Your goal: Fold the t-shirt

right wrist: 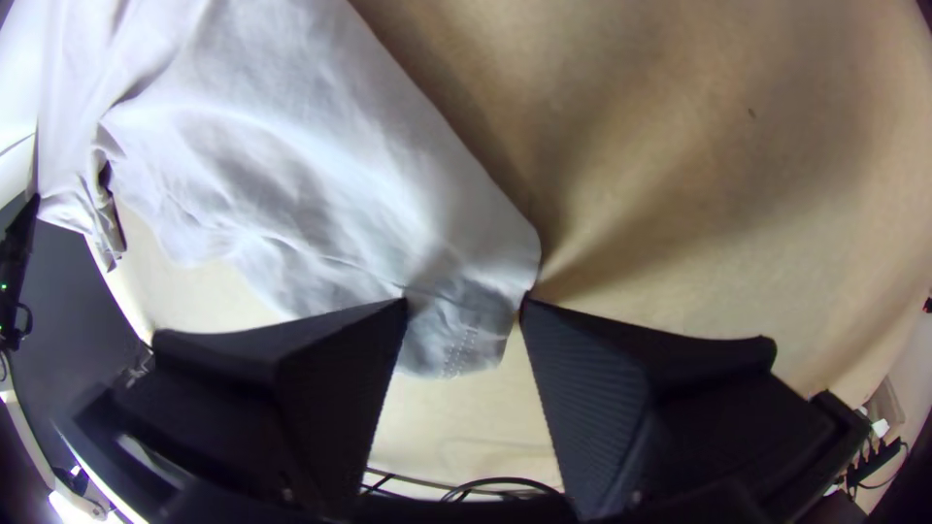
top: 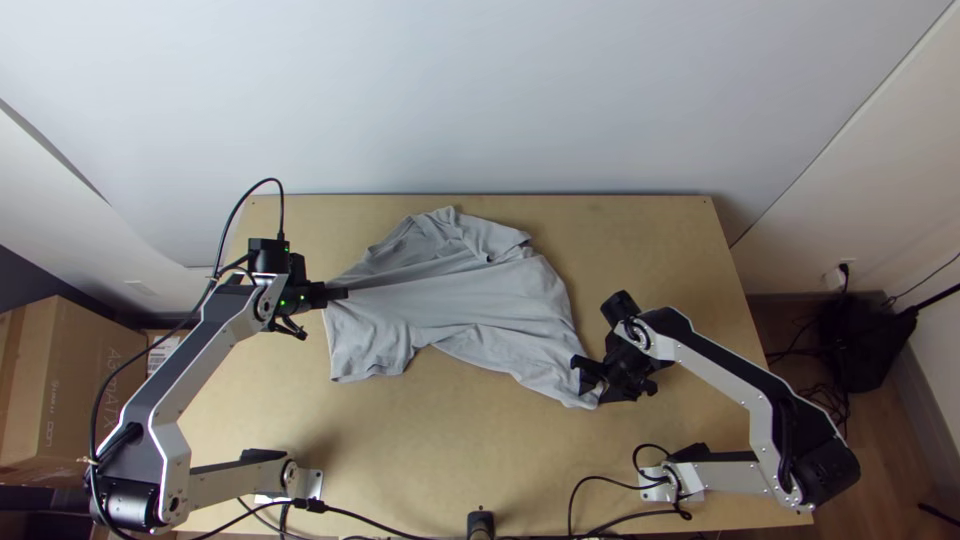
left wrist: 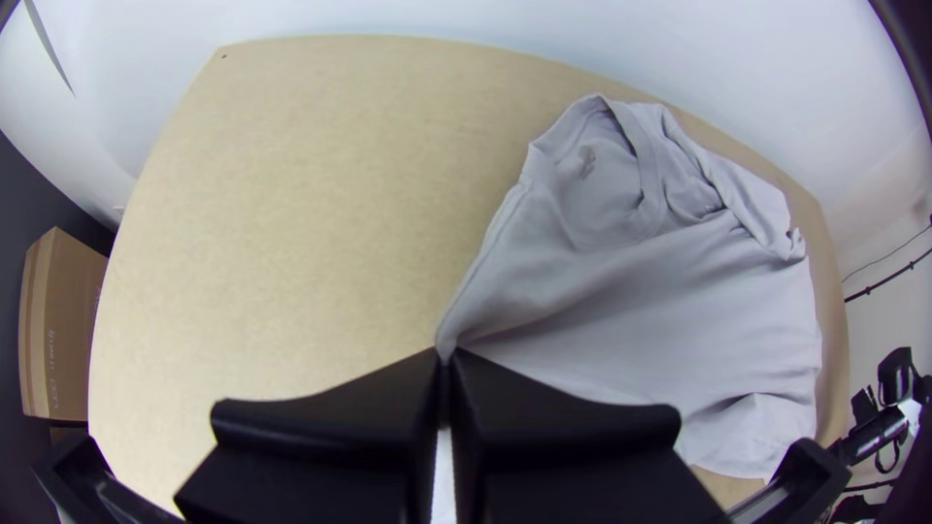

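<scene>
Wide black fingers (right wrist: 330,388) of your right gripper (top: 588,378) stood apart, with a narrow end of the grey t-shirt (top: 470,305) lying in the gap between them. You could not tell whether either finger pressed on it, and from above your gripper's dark body covered part of that corner.

Your left gripper (top: 338,294) had its fingers (left wrist: 330,417) together at the tips, clamped on an edge of the shirt; the pinched bit itself was hidden from you between them. Creases ran from that grip across the cloth.

The t-shirt lay rumpled and partly bunched over the middle of the wooden table (top: 650,240), between your two grippers. Near the table's far edge you could make out a curved band, like a neckline, with folds bunched beside it, but how many layers lay beneath was hard to say. Another part spread toward you, below your left gripper, and you couldn't be sure whether it was a sleeve. Off to the left, a cardboard box (top: 85,380) was cut off by the top view's edge
</scene>
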